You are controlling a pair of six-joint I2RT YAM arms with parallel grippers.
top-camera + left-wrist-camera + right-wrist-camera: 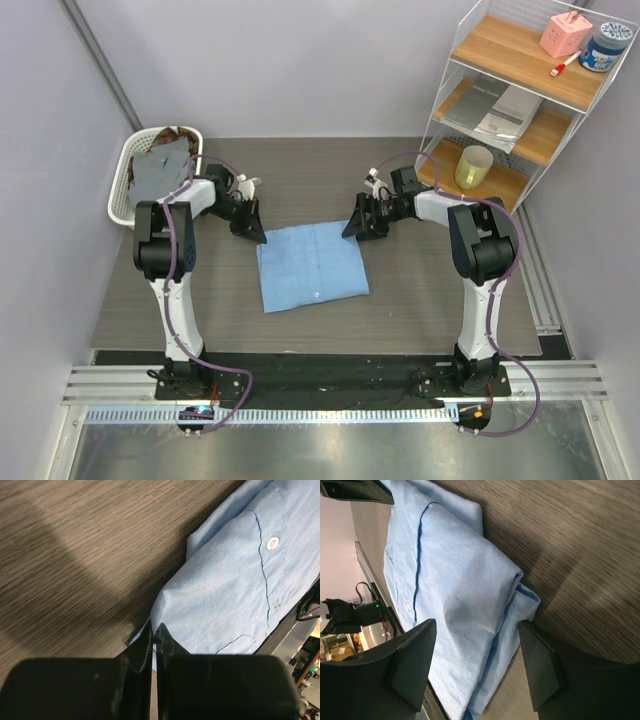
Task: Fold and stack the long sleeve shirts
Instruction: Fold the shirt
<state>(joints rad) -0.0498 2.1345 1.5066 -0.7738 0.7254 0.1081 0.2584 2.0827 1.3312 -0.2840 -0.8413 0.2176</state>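
A light blue shirt [310,265] lies folded in a rectangle on the table's middle. My left gripper [250,228] is at its far left corner, shut on the cloth's edge; the left wrist view shows the fabric [225,590] pinched between the jaws [155,636]. My right gripper [356,227] is at the far right corner, open; in the right wrist view its fingers straddle the folded corner [470,615] without closing. A grey shirt [160,165] and a brown one lie in the basket.
A white basket [125,180] stands at the back left. A wire shelf [520,90] with a yellow cup [473,167], papers, a pink item and a jar stands at the back right. Walls close both sides.
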